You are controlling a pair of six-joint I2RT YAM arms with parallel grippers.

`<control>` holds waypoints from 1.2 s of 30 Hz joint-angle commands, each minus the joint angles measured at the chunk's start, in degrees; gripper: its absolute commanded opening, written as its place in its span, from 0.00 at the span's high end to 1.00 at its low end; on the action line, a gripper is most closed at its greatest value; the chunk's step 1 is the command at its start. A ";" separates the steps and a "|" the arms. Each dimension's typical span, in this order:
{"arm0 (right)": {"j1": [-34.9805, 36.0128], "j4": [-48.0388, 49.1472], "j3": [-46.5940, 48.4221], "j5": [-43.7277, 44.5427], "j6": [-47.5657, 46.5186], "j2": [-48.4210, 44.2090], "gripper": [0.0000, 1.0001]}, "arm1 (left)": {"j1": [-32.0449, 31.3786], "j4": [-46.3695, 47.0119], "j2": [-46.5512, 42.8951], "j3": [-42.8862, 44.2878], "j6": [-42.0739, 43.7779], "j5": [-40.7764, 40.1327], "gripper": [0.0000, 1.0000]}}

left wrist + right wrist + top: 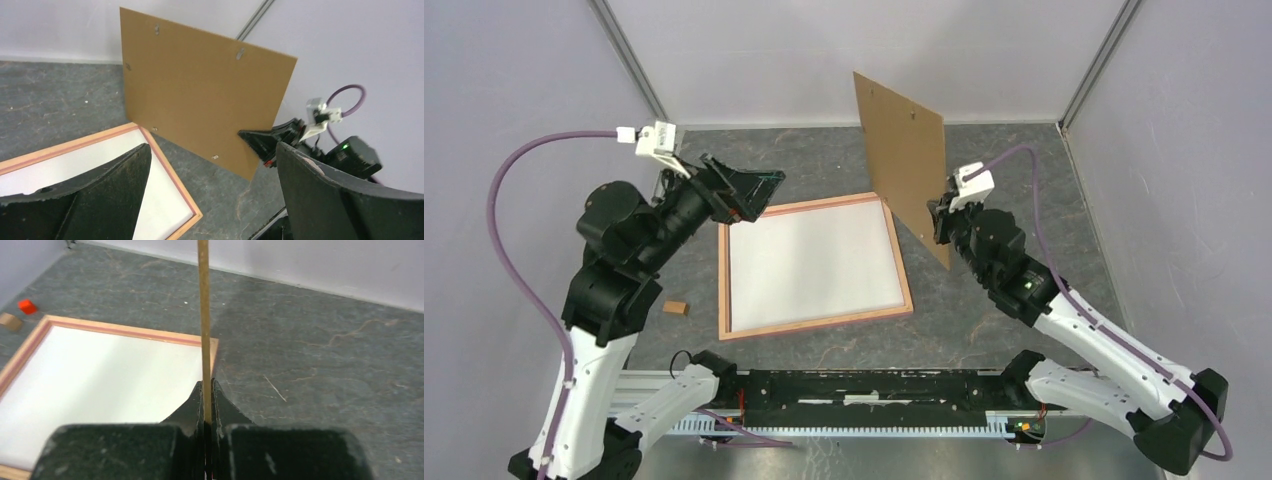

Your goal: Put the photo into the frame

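Observation:
The salmon-pink frame [819,323] lies flat on the table with a plain white sheet [814,262] filling it. No landscape print shows in any view. My right gripper [939,215] is shut on the right edge of the brown backing board [902,150] and holds it upright in the air beside the frame's right rail. The right wrist view shows the board edge-on [202,305], pinched between the gripper's fingers [206,385], over the frame's corner [125,331]. My left gripper [759,190] is open and empty above the frame's far left corner; its view faces the board [200,95].
A small brown block [676,308] lies left of the frame, and a small red block [27,306] lies near it. Grey walls close in the table on three sides. The arm-base rail [864,395] runs along the near edge.

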 commanded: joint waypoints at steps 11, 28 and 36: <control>-33.17 6.24 10.70 -65.23 34.04 8.30 1.00 | 0.23 8.08 6.55 -3.58 8.94 -7.62 0.01; -25.90 27.90 3.25 -78.15 54.33 31.47 1.00 | 0.54 13.76 0.50 -16.33 18.02 -20.18 0.00; -20.80 27.08 6.79 -77.37 54.96 39.99 1.00 | 0.51 14.15 0.13 -16.88 16.94 -18.07 0.00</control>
